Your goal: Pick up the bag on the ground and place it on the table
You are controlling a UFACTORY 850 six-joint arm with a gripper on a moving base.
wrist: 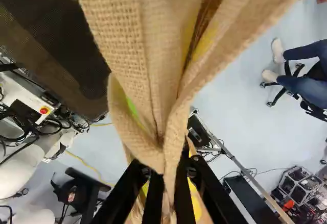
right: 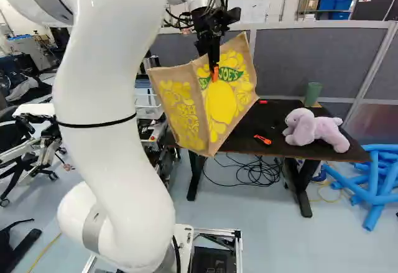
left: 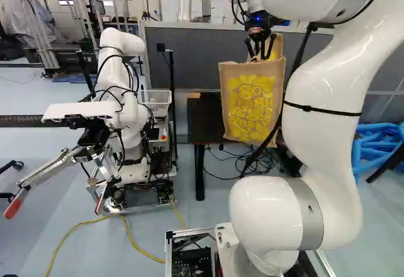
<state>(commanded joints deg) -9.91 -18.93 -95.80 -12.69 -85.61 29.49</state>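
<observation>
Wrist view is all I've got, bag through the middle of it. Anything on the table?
Observer: Yes, a pink plush rabbit, at the table's right end in the right base view.
Operator: Which end is the bag at?
Observer: The left end in that view. The bag hangs upright there, printed sides showing; can't tell how much of it is over the tabletop.

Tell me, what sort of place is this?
Most likely a robotics lab or workshop: near the white arm holding up a bag stands another robot, loose black cables lie on the floor, and blue bins are stored behind.
</observation>
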